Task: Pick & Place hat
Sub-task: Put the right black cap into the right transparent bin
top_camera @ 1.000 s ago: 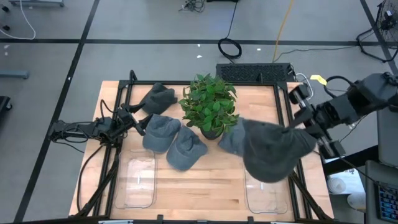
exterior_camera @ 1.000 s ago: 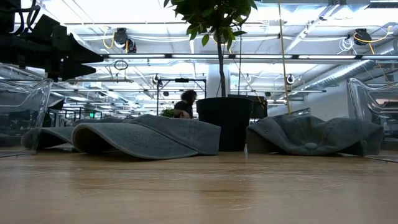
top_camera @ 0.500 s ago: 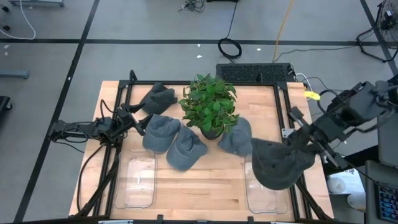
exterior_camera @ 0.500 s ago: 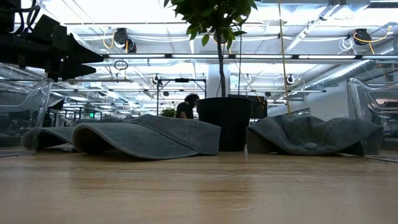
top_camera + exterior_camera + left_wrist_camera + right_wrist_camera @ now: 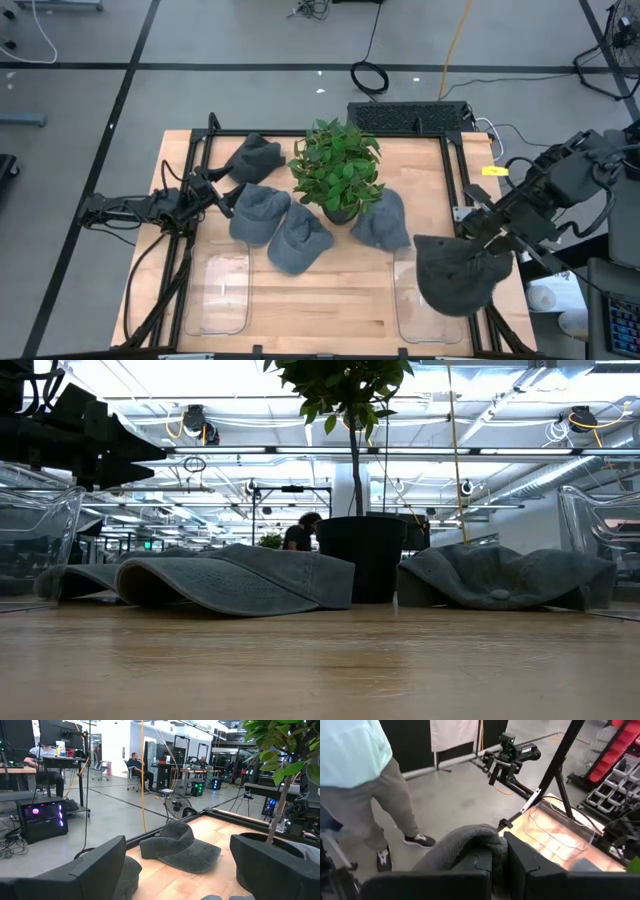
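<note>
Change since earlier, high view: the right gripper (image 5: 480, 240) has carried its grey hat (image 5: 458, 277) away from the middle of the counter (image 5: 330, 290), off the hat by the plant, toward the right near corner; it now hangs over the right clear bin (image 5: 430, 300). The left arm and the other hats have not moved.

High view, progress: the carried hat is lifted and sits above the right clear bin, not yet let go. Four more hats (image 5: 275, 225) lie around the potted plant (image 5: 337, 170), and the left clear bin (image 5: 222, 292) looks empty. The pick seems done for this hat; the release, and likely the other hats, are left.

High view, left gripper (image 5: 212, 192): it waits at the counter's left edge, just beside a hat, fingers spread wide and holding nothing.

Low view: two hats (image 5: 240, 578) lie flat left of the plant pot (image 5: 362, 556), one lies right of it (image 5: 505, 577). The left gripper shows at the upper left, and the carried hat is above the picture. A person shows small in the room behind.

Left wrist view: the two fingers (image 5: 97, 870) stand wide apart with hats lying on the counter beyond them, untouched.

Right wrist view: the fingers (image 5: 492, 862) are pinched tight on a fold of the hat's cloth (image 5: 465, 842); a clear bin (image 5: 560, 827) shows beyond, and a person's legs stand on the floor.

Hard to tell: how high the hat hangs over the bin, and whether any of it already touches the bin's rim. The hat covers much of the bin from above.
</note>
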Robot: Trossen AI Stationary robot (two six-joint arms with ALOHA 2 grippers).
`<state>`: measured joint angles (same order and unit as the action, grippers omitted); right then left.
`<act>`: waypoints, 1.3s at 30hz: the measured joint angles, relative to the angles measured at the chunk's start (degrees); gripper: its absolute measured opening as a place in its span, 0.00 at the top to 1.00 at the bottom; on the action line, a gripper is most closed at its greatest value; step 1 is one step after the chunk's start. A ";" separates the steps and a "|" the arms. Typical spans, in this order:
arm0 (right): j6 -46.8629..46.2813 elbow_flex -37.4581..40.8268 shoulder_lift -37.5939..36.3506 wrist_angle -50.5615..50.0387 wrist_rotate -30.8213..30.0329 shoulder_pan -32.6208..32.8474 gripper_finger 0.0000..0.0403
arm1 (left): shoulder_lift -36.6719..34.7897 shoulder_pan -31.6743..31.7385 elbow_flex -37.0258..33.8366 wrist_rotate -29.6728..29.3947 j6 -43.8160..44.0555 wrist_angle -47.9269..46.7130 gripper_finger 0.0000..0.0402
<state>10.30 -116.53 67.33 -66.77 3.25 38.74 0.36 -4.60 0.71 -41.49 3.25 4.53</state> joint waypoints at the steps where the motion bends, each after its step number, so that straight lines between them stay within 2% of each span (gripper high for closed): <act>1: 1.07 0.00 -0.02 -0.29 -0.17 0.00 0.97 | 0.01 0.01 0.00 -0.01 0.00 0.01 0.09; 9: 5.78 1.54 -0.13 -7.77 -5.19 -0.02 0.97 | 0.01 0.02 0.00 0.01 0.00 -0.01 0.09; 17: 7.24 7.38 -1.83 -14.71 -13.99 -1.41 0.97 | 0.02 0.00 0.00 -0.01 0.00 0.00 0.09; 27: 18.40 18.22 -6.81 -14.72 -13.86 -2.38 0.97 | 0.01 0.00 0.00 -0.01 0.00 -0.01 0.09; 39: 38.60 26.01 -8.46 -14.49 -14.03 -2.38 0.97 | 0.01 0.02 0.00 -0.01 0.00 -0.01 0.09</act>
<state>48.89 -90.52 58.88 -81.27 -10.78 36.36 0.37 -4.58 0.71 -41.50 3.25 4.51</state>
